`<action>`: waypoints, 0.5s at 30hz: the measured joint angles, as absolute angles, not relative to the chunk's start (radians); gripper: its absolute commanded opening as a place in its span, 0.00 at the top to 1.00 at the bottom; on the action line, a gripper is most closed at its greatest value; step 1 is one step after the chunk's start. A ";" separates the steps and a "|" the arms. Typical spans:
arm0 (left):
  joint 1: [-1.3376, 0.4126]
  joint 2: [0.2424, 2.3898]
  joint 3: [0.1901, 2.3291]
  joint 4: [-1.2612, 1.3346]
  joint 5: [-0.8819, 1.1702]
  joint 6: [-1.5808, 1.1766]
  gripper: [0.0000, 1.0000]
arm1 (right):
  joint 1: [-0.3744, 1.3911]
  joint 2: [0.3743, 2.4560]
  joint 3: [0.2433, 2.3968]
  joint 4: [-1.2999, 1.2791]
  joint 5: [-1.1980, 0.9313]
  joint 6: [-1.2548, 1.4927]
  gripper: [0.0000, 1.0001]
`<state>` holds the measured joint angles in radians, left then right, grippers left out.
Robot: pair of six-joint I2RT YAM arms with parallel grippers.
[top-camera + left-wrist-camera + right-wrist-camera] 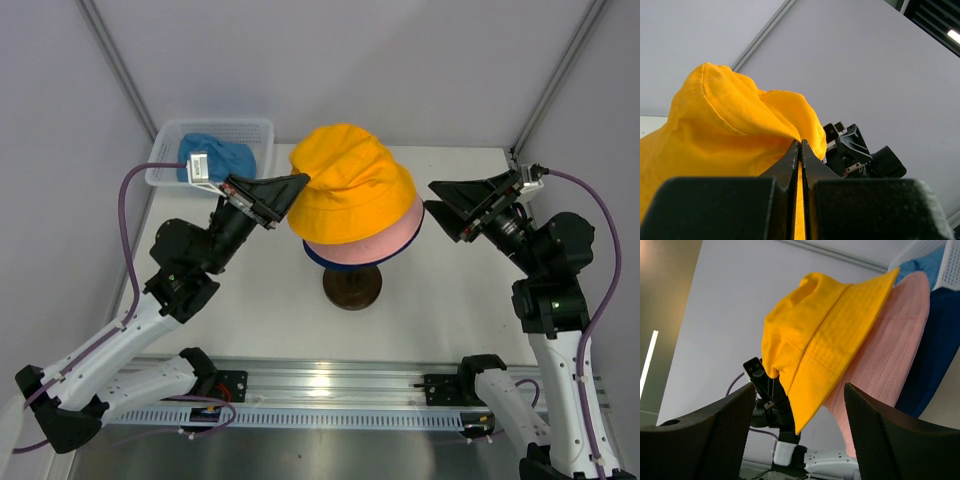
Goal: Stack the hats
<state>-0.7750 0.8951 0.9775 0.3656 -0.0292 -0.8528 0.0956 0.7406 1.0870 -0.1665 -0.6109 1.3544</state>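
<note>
Right now the yellow-orange fabric bucket hat point(350, 190) sits on top of the stack at centre of the white tabletop point(270, 300). It lies over the pink fabric bucket hat point(392, 243), which covers the dark blue fabric bucket hat point(318, 257); only a thin rim of blue brim shows along the front edge, from approx 8 round to 4 o'clock. All three ride on a dark round stand point(352, 288); whatever form carries them is hidden under the fabric. The yellow one sits askew against the pink one, so prob not fully seated yet.

Left pincer point(299, 184) reaches in from 9 o'clock & is pressed together on a fold of the yellow hat's crown. Its wrist view shows a thin strip of yellow cloth nipped btwn the fingers point(788, 161). My guess: it holds there to steer the soft crown down over the pink one, since limp cloth won't settle on its own.

Right pincer point(433, 212) hangs at 3 o'clock, spread, nothing in it. Its tips are just beside the pink brim, can't tell if touching. Likely placed opposite so it can take the far brim & pull that side level w/ the left.

Fourth one, the light blue fabric bucket hat point(225, 158), lies in the white plastic mesh basket point(160, 165) at 10 o'clock of the stack, behind the left arm. So approx three of four stacked, one left to fetch.
</note>
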 measured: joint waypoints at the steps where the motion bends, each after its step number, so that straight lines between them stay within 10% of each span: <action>1: -0.779 0.897 0.978 0.371 -0.033 -0.843 0.98 | 0.106 0.735 1.076 -0.166 -0.609 1.367 0.25; 15: -0.830 0.895 0.969 0.389 -0.104 -0.776 0.99 | 0.180 0.694 0.987 -0.102 -0.584 1.480 0.33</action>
<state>-0.8299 0.8948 0.9691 0.3885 -0.1036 -0.7761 0.1799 0.6937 0.9874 -0.1024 -0.5838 1.4803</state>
